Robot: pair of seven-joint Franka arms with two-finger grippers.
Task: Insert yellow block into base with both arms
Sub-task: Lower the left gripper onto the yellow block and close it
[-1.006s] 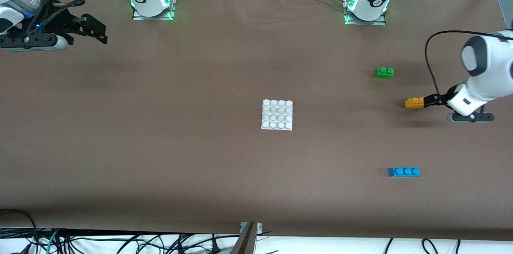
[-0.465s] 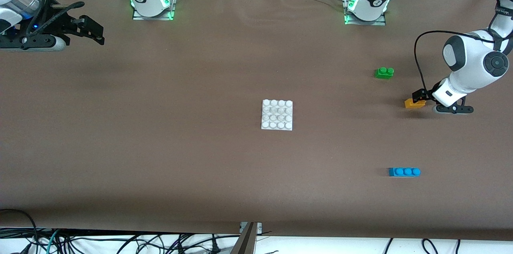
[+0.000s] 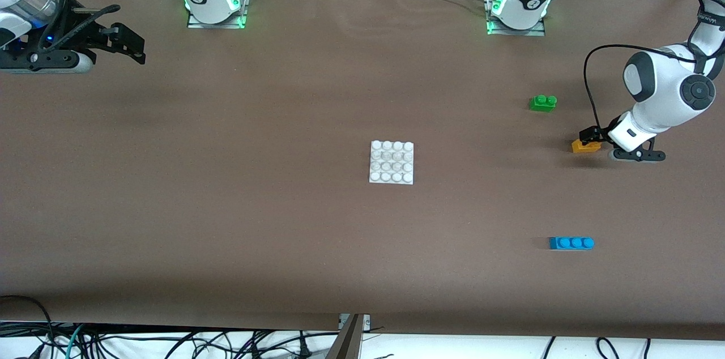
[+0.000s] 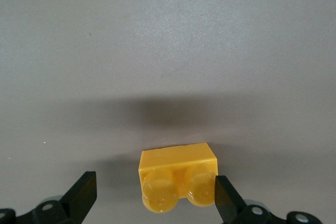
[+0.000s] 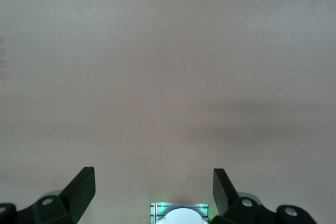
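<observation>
The yellow block (image 3: 585, 146) lies on the table toward the left arm's end, its two studs plain in the left wrist view (image 4: 178, 177). My left gripper (image 3: 589, 137) is open and low around the block. In the left wrist view the left gripper (image 4: 155, 199) has one finger touching or almost touching the block and the other well apart from it. The white base (image 3: 391, 162) lies at the table's middle. My right gripper (image 3: 133, 47) is open and empty, up in the air at the right arm's end, far from both; it shows over bare table in its wrist view (image 5: 153, 192).
A green two-stud brick (image 3: 542, 102) lies farther from the front camera than the yellow block. A blue three-stud brick (image 3: 571, 243) lies nearer to that camera. The arm bases (image 3: 214, 2) (image 3: 516, 8) stand along the table's back edge.
My left arm has brought the open gripper down over the yellow block, which stayed in place. My right gripper has hardly moved.
</observation>
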